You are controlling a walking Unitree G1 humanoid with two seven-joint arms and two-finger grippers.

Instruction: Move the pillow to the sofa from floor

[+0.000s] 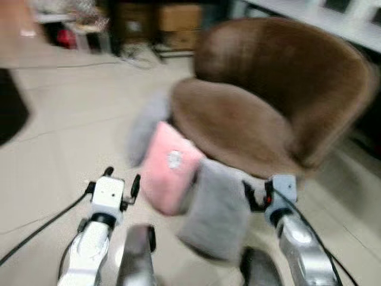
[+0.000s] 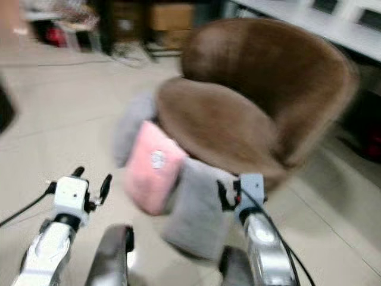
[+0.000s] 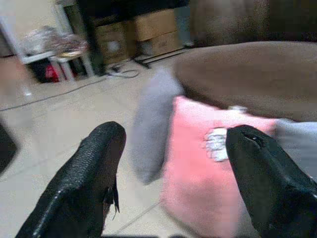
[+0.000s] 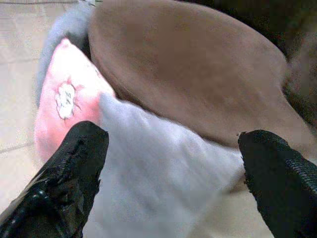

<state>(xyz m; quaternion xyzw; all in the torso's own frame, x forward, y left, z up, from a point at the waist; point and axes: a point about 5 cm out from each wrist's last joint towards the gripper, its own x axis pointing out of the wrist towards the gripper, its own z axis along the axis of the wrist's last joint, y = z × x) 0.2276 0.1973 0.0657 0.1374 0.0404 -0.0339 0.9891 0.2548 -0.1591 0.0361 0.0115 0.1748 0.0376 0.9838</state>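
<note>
Pink pillow [image 1: 171, 167] propped against sofa [image 1: 262, 107], at 1 o'clock of left gripper [image 1: 121, 181], ungrasped. Left gripper and right gripper [image 1: 257, 192] held wide open, empty.

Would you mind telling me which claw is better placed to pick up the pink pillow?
The left claw, probably: it is open and its wrist view looks straight at the pink pillow. The right claw faces the grey pillow.

I note two silver arms, each with a white wrist block; the left claw [image 1: 122, 180] and right claw [image 1: 256, 193] have black textured fingers [image 3: 89, 183], with black cables trailing.
</note>
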